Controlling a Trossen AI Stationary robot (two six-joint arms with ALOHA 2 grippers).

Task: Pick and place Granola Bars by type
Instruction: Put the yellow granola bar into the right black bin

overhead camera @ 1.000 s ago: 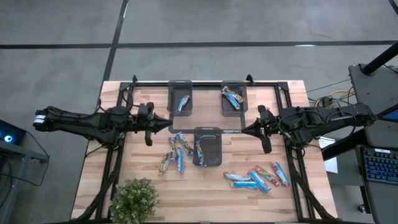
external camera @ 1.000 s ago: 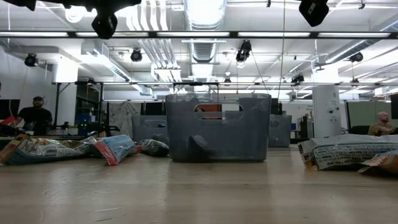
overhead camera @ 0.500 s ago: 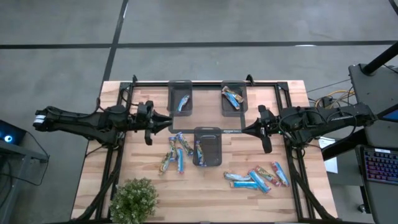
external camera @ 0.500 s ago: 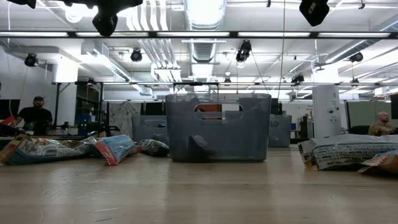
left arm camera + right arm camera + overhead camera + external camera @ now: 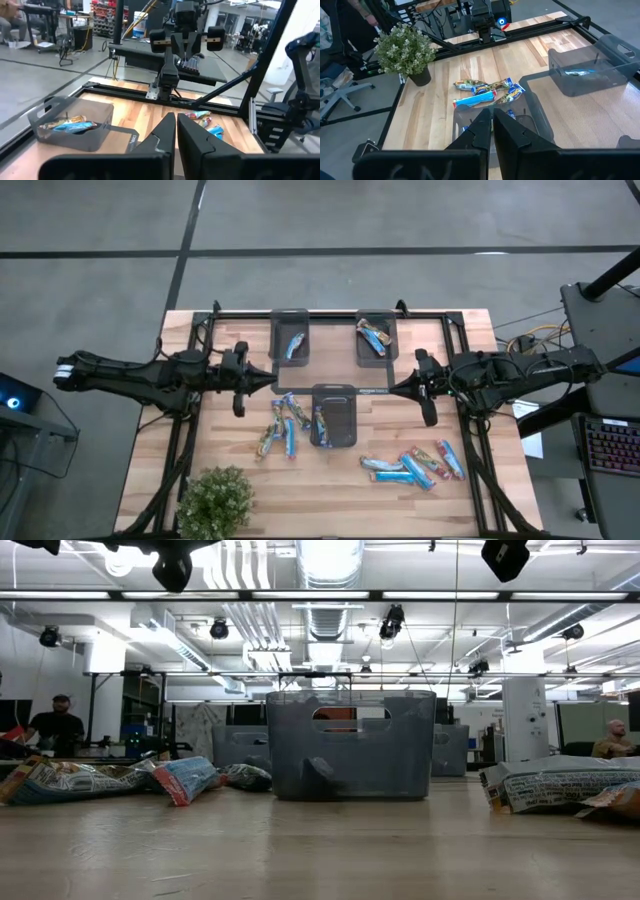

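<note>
Light wooden table (image 5: 200, 330) carries three dark grey rectangular trays (image 5: 335, 417). Left gripper (image 5: 272, 377) and right gripper (image 5: 392, 390) are held above it, fingers closed, empty. Blue-wrapped granola bars (image 5: 283, 426) lie scattered beside and inside trays.

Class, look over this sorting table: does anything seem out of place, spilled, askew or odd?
Nothing looks spilled or damaged. The loose granola bars lie in two untidy clusters, waiting to be sorted. The three trays sit square. The potted plant is the one non-task item. The left claw and right claw hover shut, holding nothing.
</note>
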